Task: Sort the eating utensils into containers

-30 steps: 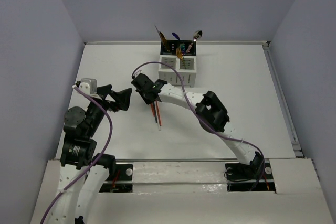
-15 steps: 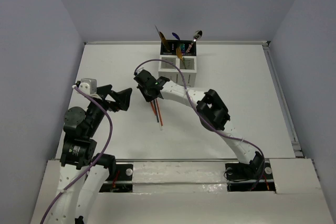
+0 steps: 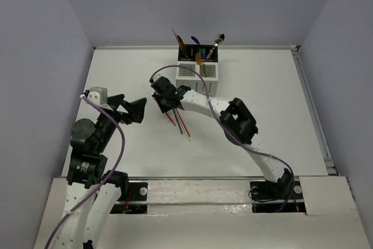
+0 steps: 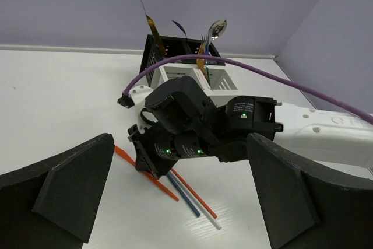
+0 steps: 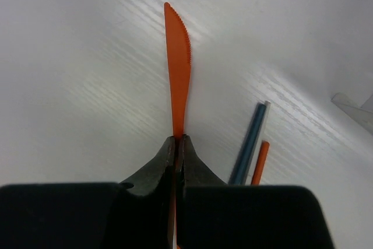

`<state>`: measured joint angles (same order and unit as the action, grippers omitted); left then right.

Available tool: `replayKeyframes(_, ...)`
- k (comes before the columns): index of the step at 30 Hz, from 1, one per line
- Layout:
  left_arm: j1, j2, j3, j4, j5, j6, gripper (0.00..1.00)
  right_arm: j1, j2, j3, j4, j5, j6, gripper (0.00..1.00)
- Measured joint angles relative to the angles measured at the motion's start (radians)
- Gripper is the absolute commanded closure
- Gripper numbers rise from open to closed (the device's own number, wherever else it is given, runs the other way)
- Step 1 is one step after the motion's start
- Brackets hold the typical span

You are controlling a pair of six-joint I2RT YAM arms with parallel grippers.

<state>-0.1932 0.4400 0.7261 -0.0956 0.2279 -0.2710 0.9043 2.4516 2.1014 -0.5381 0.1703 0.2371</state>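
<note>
My right gripper (image 5: 179, 139) is shut on a flat orange-red knife (image 5: 178, 68), whose serrated blade points away from the jaws, low over the white table. Next to it lie three chopsticks: a blue one (image 5: 247, 144), a pale one (image 4: 204, 211) and an orange one (image 5: 260, 162). From above, the right gripper (image 3: 165, 103) is left of centre, in front of the white slatted caddy (image 3: 198, 75). Gold, purple and silver utensils (image 3: 197, 48) stand in the caddy's back compartments. My left gripper (image 3: 133, 109) hangs open to the left, holding nothing; its dark fingers (image 4: 70, 179) frame the right wrist.
The right arm (image 3: 233, 121) and its purple cable (image 4: 262, 71) stretch across the middle of the table toward the caddy. A raised rim (image 3: 312, 109) bounds the table on the right, and grey walls close in the back and sides.
The right jaws have closed on the orange knife. The gripper edged slightly toward the caddy. The loose chopsticks now slant more to the lower right. The left arm has not moved.
</note>
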Motion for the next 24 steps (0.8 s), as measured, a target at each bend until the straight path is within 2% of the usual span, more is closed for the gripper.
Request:
replayKeyframes(8,0.0,0.0,0.0,0.0,0.0,0.0,0.01,-0.032,-0.16,-0.135,0.221,-0.094,0.02,1.0)
replayKeyframes(13,0.0,0.003,0.0,0.0,-0.001,0.0,0.01,-0.105,-0.312,-0.154,0.39,-0.13,0.021,1.0)
replayKeyframes(16,0.0,0.014,0.0,0.0,0.0,0.0,0.01,-0.192,-0.384,-0.152,0.525,-0.146,0.021,1.0)
replayKeyframes(19,0.0,0.029,0.0,0.0,0.0,0.0,0.01,-0.264,-0.382,-0.121,0.601,-0.164,0.018,1.0)
replayKeyframes(24,0.0,0.049,0.0,-0.001,0.001,0.0,0.01,-0.39,-0.263,0.005,0.669,-0.184,-0.018,1.0)
